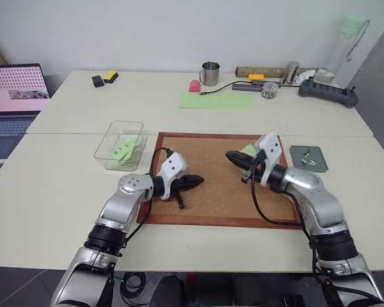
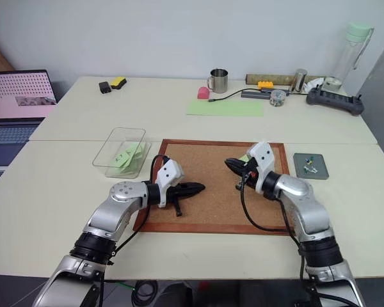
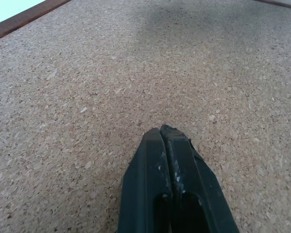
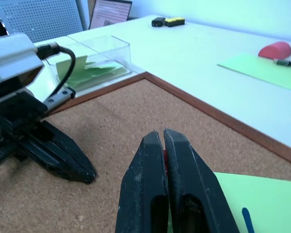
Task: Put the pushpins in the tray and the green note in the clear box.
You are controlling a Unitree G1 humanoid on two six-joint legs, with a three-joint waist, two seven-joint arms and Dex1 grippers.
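On the cork board [image 1: 208,160] lies the green note [image 1: 248,149], light green with a dark mark [image 4: 246,218]. My right gripper [image 1: 230,155] hovers just above and to the left of it. It is shut, and a sliver of red, the red pushpin [image 4: 164,156], shows between its fingers. Over the board's left half, my left gripper [image 1: 198,180] is shut with nothing in it [image 3: 162,131]. The dark-grey tray [image 1: 320,165] sits right of the board with small pins [image 1: 309,155] in it. Left of the board stands the clear box [image 1: 112,134], holding green notes [image 1: 125,151].
A laptop [image 1: 16,89] sits at the far left. Along the back stand a metal mug [image 1: 210,73], a red object [image 1: 194,86], a large pale-green sheet [image 1: 217,100], a power strip [image 1: 328,93], a bottle [image 1: 349,38] and small black and yellow items [image 1: 105,78].
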